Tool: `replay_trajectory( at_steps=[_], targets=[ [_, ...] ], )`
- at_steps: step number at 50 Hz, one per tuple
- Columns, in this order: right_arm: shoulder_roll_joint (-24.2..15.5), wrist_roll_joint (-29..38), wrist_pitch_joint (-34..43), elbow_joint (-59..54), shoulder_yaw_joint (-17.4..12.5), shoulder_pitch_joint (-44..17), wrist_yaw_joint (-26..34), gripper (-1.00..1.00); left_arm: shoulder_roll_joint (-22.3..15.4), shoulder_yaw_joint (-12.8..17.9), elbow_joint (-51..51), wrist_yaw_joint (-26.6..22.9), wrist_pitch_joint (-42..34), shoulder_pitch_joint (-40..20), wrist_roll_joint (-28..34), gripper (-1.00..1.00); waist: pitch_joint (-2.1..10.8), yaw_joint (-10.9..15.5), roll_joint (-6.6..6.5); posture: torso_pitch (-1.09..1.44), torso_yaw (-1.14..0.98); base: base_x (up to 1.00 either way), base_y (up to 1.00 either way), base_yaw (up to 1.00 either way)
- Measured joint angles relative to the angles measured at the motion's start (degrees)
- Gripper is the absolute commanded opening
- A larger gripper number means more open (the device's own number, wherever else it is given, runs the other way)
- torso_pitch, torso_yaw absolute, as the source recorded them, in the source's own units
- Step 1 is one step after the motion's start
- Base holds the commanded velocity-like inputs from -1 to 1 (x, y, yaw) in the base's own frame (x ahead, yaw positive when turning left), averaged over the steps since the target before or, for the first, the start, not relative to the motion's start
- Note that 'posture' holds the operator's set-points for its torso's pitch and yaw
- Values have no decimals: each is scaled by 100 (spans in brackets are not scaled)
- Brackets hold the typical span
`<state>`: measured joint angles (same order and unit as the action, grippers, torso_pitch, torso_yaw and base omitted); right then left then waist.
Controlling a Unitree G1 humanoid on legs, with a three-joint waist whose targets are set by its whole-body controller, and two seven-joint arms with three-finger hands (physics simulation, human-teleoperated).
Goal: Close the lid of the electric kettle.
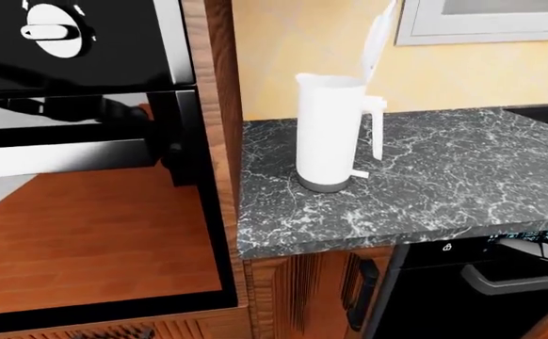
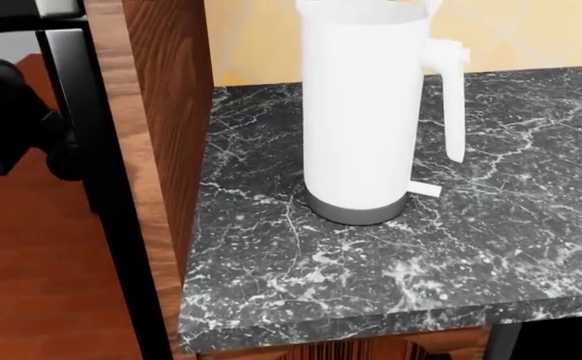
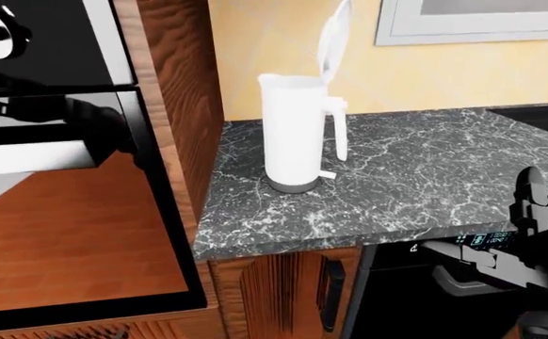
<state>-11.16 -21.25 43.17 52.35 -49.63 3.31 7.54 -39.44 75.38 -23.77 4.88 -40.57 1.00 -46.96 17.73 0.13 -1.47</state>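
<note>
Down at the near right edge of the right-eye view, the right hand (image 3: 541,212) shows up low beside the table's (image 3: 425,191) near edge, dark fingers only partly in sight, so whether it's wide or closed I cannot tell. No left hand anywhere. Further in, the white electric kettle (image 1: 328,138) stands upright on the marble table, close to its left edge by the wooden cabinet side (image 1: 219,85). Its lid (image 1: 377,39) is tipped up, open, against the yellow wall (image 1: 283,42).
</note>
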Motion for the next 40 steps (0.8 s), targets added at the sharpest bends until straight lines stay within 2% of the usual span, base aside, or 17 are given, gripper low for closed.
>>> replay_trajectory(
  at_steps=[8, 17, 29, 40],
  targets=[
    [10, -19, 10, 25, -35, 13, 22, 100, 6, -88, -40, -7, 36, -18, 48, 100, 4, 10, -6, -47, 0, 0, 0, 0],
    [-1, -34, 37, 23, -55, 9, 19, 100, 27, 23, -104, -83, 52, 18, 82, 100, 5, 2, -5, -47, 0, 0, 0, 0],
    [0, -11, -23, -42, 2, -1, 25, 100, 49, -87, -23, -146, 159, -15, 176, 100, 17, -5, -12, -48, 0, 0, 0, 0],
    [-15, -22, 14, 13, 1, -9, 4, 100, 22, -28, -76, -91, 65, -10, 153, 100, 187, -18, -14, -57, 0, 0, 0, 0]
  ],
)
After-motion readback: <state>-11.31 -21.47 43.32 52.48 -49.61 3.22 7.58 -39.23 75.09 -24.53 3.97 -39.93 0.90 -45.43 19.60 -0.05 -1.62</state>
